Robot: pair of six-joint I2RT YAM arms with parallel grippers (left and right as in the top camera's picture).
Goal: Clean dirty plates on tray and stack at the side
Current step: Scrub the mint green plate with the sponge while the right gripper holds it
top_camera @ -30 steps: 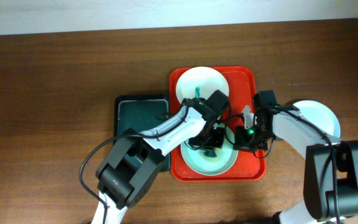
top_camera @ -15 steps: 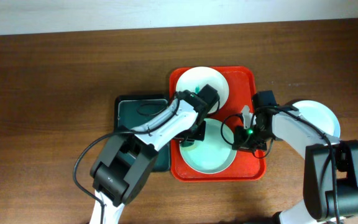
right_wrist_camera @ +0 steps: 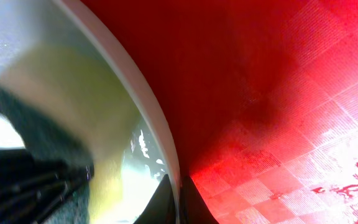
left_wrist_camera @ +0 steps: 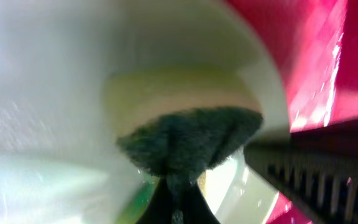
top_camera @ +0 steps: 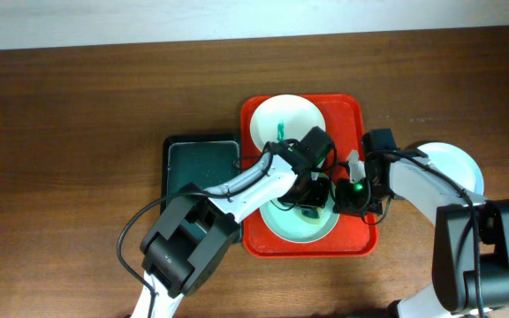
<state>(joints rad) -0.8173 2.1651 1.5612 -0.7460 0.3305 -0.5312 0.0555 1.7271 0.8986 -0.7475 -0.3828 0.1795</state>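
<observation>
The left arm [top_camera: 241, 184] stretches diagonally from the near edge towards the table's middle. Its wrist is bent so that the left gripper [top_camera: 312, 198] points down, fingers clamped on a sponge [left_wrist_camera: 182, 121]. The right arm [top_camera: 424, 181] folds inward towards it, and the right gripper [top_camera: 350, 189] pinches the rim of a plate [right_wrist_camera: 159, 134], just beside the left one.

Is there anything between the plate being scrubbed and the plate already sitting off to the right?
Only the raised rim of the red tray and the right arm itself. The mint plate lies in the tray, the left tool pressing a sponge into it, the right tool holding its rim. The side plate lies partly under that arm.
</observation>
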